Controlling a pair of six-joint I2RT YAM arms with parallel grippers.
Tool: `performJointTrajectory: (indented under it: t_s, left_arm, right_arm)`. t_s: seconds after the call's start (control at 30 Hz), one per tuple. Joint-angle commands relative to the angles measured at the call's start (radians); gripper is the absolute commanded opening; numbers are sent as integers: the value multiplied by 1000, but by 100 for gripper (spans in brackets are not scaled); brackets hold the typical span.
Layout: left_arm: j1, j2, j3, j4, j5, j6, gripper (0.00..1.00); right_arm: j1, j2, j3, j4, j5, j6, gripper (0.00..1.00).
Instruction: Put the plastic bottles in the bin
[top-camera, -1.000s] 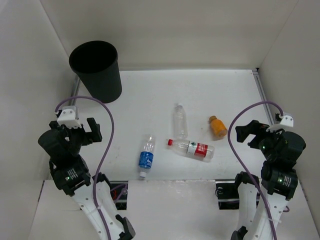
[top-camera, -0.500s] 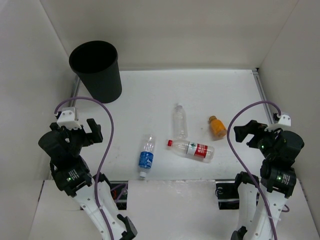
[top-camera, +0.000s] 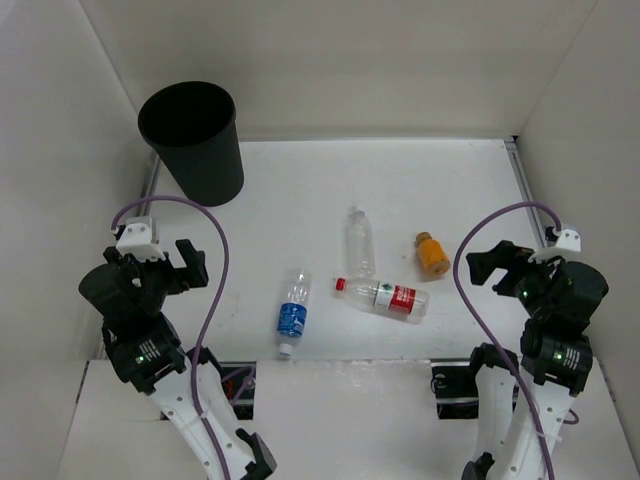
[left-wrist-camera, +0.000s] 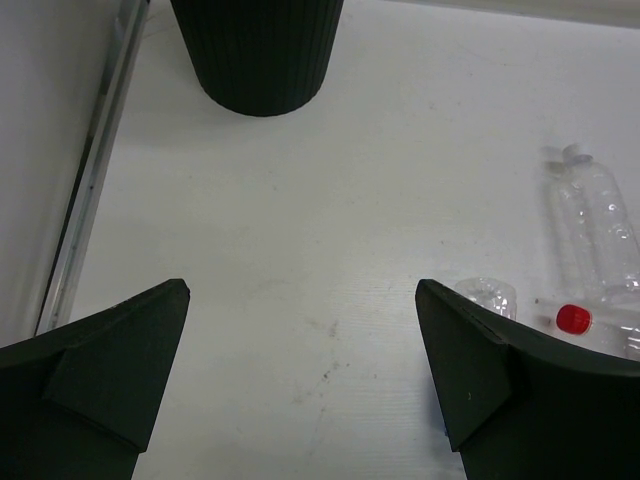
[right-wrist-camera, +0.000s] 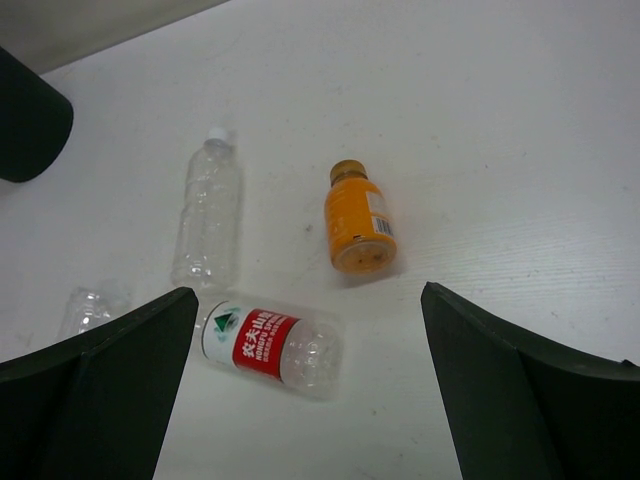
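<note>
Several plastic bottles lie on the white table. The squat orange one (top-camera: 433, 255) (right-wrist-camera: 360, 222) is furthest right. A clear unlabelled one (top-camera: 360, 242) (right-wrist-camera: 208, 215) (left-wrist-camera: 598, 225) lies left of it. In front of both is the red-label, red-cap bottle (top-camera: 385, 296) (right-wrist-camera: 270, 345), and the blue-label bottle (top-camera: 292, 312) is at the near centre. The black bin (top-camera: 192, 140) (left-wrist-camera: 258, 50) stands upright at the far left. My left gripper (top-camera: 155, 262) (left-wrist-camera: 302, 290) hovers open over bare table, short of the bin. My right gripper (top-camera: 500, 265) (right-wrist-camera: 309, 292) hangs open above and to the right of the red-label and orange bottles, holding nothing.
White walls close in the table on the left, back and right. A metal rail (left-wrist-camera: 95, 180) runs along the left edge beside the bin, and another rail (top-camera: 522, 180) along the right edge. Purple cables loop over both arms.
The right gripper has barely moved. The left arm has barely moved. The bottles and bin lie where they were, and both grippers stay open.
</note>
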Motion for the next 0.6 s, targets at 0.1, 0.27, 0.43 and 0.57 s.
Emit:
performJointTrajectory:
  t_s: [0.1,0.27,0.43,0.57]
  left_arm:
    - [12,-4,-7,42,47,-17,100]
    - [11,5,9,52,46,-15,100]
    - [3,-2,-1,69,47,-10,100]
    - [2,-13,-6,88,47,-10,100]
  right_arm:
    - [4,11,35,60,-19,-38,100]
    - [139,242,239,-59,69,-225,100]
    - [462,483,322,-124,417,-516,100]
    - [609,602,273,-65,469,-638,100]
